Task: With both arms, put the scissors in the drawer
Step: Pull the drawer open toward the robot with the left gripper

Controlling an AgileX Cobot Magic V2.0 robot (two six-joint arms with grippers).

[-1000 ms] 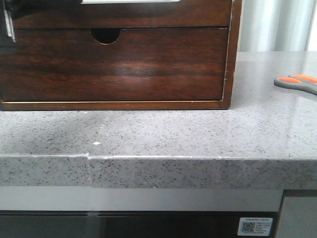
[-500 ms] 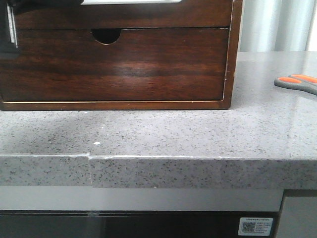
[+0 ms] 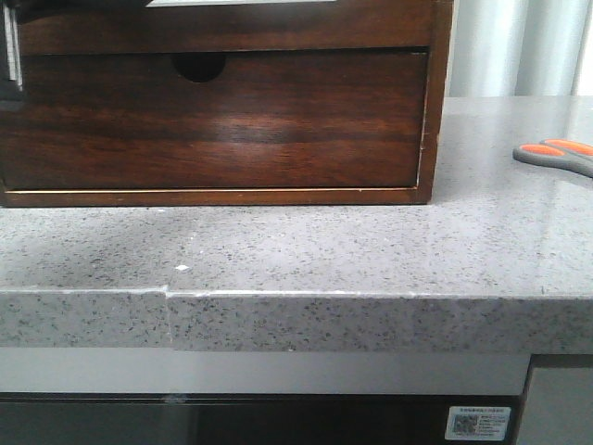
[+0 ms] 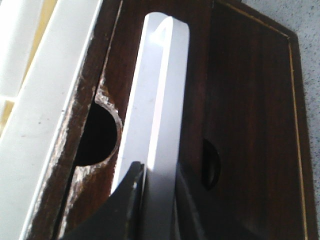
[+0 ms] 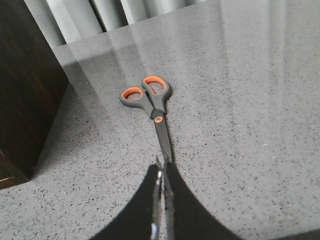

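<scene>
Up close, the left gripper (image 4: 155, 180) had its two dark jaws set either side of a white bar-shaped handle (image 4: 157, 95), pressed against it so that they were clamped on it. That handle ran along the wide dark reddish-brown glossy wooden drawer (image 4: 195, 75), whose lower part showed as a strip at the top of the front view (image 3: 232, 32). Beside the handle, a half-round notch with a rough pale edge (image 4: 100, 132) was cut into the neighbouring wood, and a pale cream panel (image 4: 45, 110) lay beyond that.

The right gripper (image 5: 162, 185) had its black jaws nearly together, with only a thin slit between them, and that slit was empty; the scissors' blades lay on the worktop beyond the jaw tips. The small scissors with grey plastic handles lined orange (image 5: 150, 102) lay flat on the speckled grey stone worktop (image 5: 250, 100), handles pointing away from the gripper, well apart from the dark wooden cabinet (image 3: 213, 120). From the front, only their handles (image 3: 556, 156) showed at the right edge.
</scene>
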